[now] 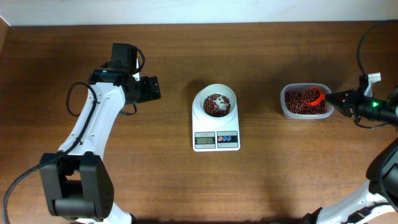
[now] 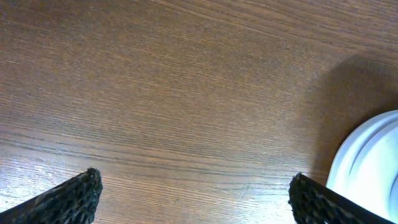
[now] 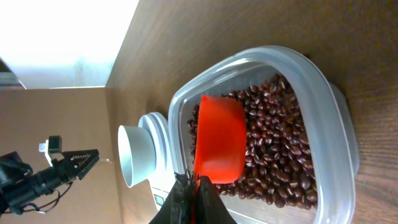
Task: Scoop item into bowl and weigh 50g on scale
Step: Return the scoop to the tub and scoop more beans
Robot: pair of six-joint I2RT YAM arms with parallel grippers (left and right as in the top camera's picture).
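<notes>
The scale display is too small to read — its bowl holds beans. Right jaws pinch the red scoop, handle mostly hidden, in the tub; left jaws gape over the brown wooden table.

The beans, small, dark red-brown and glossy, are lying in two places; a shallow heap is sitting in the bottom of the bowl, with a little white showing through, while a far larger mass is filling a clear tub well off to the right; the bowl, small, round and white, is standing upright on the rear part of the scale; the scale, flat and white, is resting mid-table, its grey display and red and blue buttons facing the front edge; the digits are showing too small to read.
</notes>
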